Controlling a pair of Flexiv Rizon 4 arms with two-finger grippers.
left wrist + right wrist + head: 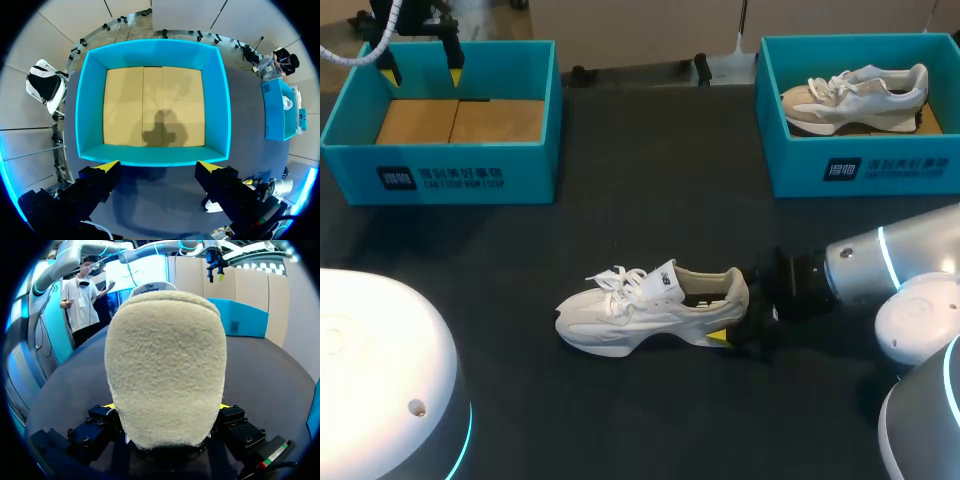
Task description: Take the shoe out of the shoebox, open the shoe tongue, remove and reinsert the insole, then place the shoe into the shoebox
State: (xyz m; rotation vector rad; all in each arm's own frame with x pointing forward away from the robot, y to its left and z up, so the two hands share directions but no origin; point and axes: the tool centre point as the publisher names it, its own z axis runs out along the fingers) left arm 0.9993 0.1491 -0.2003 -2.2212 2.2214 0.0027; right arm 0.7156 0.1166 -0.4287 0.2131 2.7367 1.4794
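1. Your shoe (pixel 645 308) stands on its sole on the dark table (pixel 650 200), out of both boxes, near the front middle. Its toe points toward your left arm's side and its heel toward the right arm.
2. Your right gripper (pixel 735 318) is at the heel. One yellow tip shows at the sole's rear edge in the head view.
3. In the right wrist view the fuzzy heel collar fills the space between the fingers (pixel 224 406). A sliver of yellow shows on each side, so the right gripper (pixel 167 407) is clamped on the shoe's heel.
4. The laces lie loose over the front of the shoe, and the tongue stands up above the opening.
5. Your left gripper (pixel 420 62) hangs above the left box (pixel 440 170) at the table's far left corner, touching nothing.
6. In the left wrist view the left gripper (pixel 157 167) has its fingers spread wide, over the box's near wall, and the brown cardboard floor (pixel 152 105) shows ahead of them.
7. The right box (pixel 860 165) sits at the far right corner and holds a second shoe (pixel 855 95), lying lengthwise.
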